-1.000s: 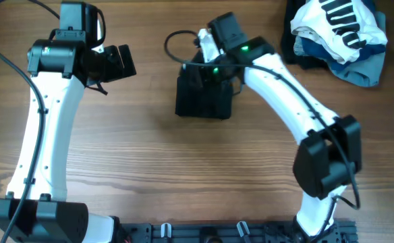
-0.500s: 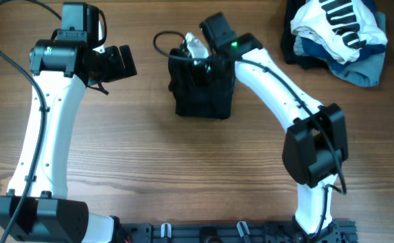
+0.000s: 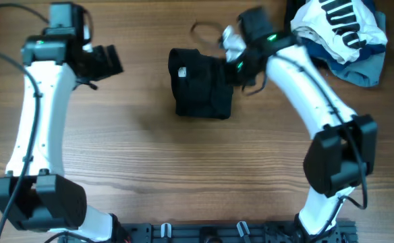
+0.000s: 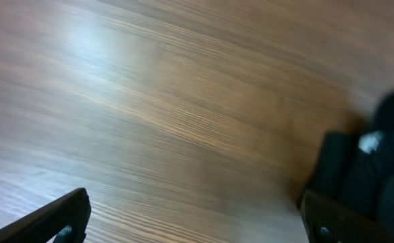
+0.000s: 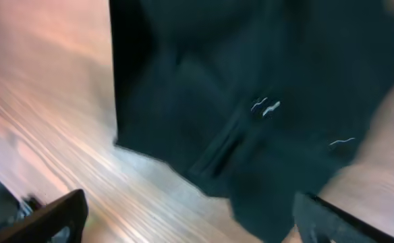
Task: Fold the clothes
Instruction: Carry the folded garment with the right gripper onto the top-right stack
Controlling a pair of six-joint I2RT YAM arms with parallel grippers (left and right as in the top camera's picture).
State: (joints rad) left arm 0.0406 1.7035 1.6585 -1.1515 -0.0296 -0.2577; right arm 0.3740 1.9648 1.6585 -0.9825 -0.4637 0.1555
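A folded black garment (image 3: 200, 84) with a tiny white logo lies on the wooden table at upper middle. It fills the upper part of the right wrist view (image 5: 251, 88) and shows at the right edge of the left wrist view (image 4: 379, 162). My right gripper (image 3: 243, 57) is open and empty, just right of the garment and above it (image 5: 190, 219). My left gripper (image 3: 106, 61) is open and empty, well left of the garment, over bare wood (image 4: 197, 219). A pile of clothes, white with black stripes (image 3: 339, 23) and light blue (image 3: 359, 67), lies at the far right.
A black cable (image 3: 207, 28) loops behind the black garment. A black rail (image 3: 237, 233) runs along the table's front edge between the arm bases.
My right gripper has let go of the black garment and swung right, away from it. The garment now lies folded on the table. My left gripper shifted slightly left.
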